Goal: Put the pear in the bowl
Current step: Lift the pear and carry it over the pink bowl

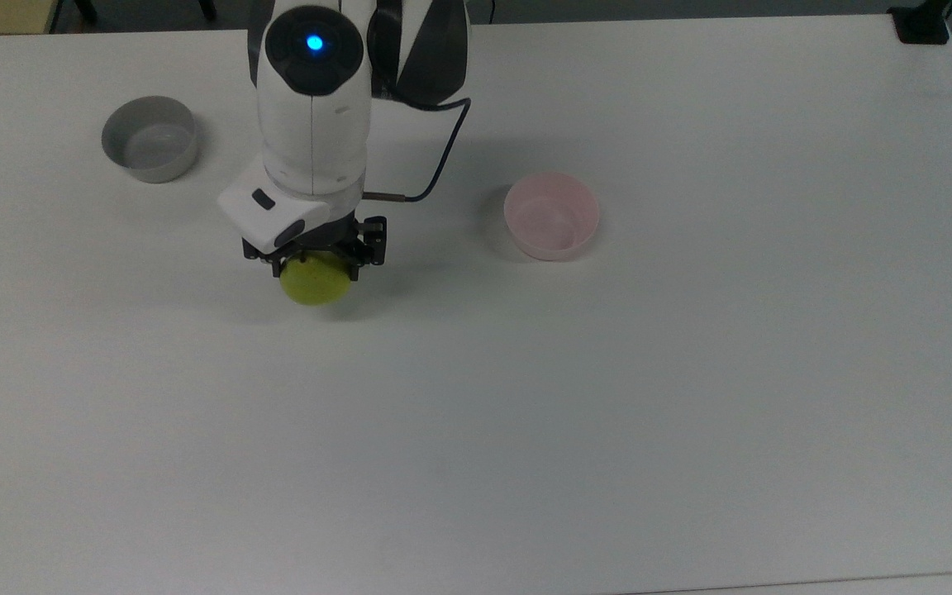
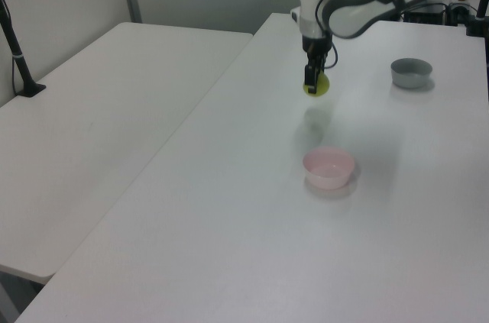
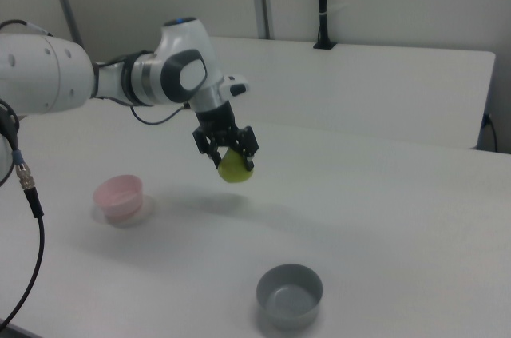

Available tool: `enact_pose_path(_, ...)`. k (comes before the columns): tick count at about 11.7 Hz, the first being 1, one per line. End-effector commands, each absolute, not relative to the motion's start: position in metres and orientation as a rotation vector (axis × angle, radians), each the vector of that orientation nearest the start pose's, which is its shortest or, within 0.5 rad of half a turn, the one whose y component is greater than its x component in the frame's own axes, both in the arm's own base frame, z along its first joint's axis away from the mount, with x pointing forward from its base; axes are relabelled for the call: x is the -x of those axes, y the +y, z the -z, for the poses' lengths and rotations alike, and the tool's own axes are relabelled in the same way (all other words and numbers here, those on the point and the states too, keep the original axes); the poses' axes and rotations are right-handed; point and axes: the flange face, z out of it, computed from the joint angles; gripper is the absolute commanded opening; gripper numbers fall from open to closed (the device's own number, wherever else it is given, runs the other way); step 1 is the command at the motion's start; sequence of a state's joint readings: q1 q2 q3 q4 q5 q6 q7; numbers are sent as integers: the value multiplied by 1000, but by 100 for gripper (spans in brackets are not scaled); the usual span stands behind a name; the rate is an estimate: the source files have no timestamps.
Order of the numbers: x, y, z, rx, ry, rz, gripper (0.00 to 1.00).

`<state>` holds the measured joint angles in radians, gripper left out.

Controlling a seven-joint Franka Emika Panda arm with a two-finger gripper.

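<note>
- The gripper (image 1: 316, 263) has its two fingers closed against the sides of the pear (image 1: 315, 281), which fills the gap between them.
- In the right view the pear (image 3: 235, 167) hangs clear of the table (image 3: 383, 218), with its shadow on the surface below and air between the two.
- In the left view the gripper (image 2: 312, 86) points straight down, the pear (image 2: 317, 87) at its tip, and a faint shadow lies on the table (image 2: 229, 185) beneath it.
- The bowl (image 1: 551, 216) stands upright on the table (image 1: 608, 413), well apart from the pear, towards the top view's right.
- The bowl is pale pink and holds nothing.
- In the right view the bowl (image 3: 119, 195) is to the right view's left of the gripper (image 3: 227, 151) and lower in the picture.
- In the left view the bowl (image 2: 329, 168) sits nearer the camera than the pear.
- A grey bowl (image 1: 149, 138) stands to the top view's left of the arm, also holding nothing.
- In the right view the grey bowl (image 3: 290, 296) is nearest the camera; in the left view it (image 2: 411, 72) is far off, towards the left view's right.
- A dark cable (image 1: 435, 173) loops from the arm's wrist.
</note>
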<state>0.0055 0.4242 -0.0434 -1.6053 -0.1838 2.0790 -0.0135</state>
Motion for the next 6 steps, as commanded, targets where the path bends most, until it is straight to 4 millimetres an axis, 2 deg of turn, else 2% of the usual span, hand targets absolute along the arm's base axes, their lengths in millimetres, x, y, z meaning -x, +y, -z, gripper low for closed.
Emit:
enact_pose_path(1, -669, -29, -452, 3325, -92, 51, 41)
enact_pose_path(3, -669, -34, -492, 3300, -40, 53, 41)
enact_pose_path(6, -656, -34, -538, 3250, -64, 40, 42)
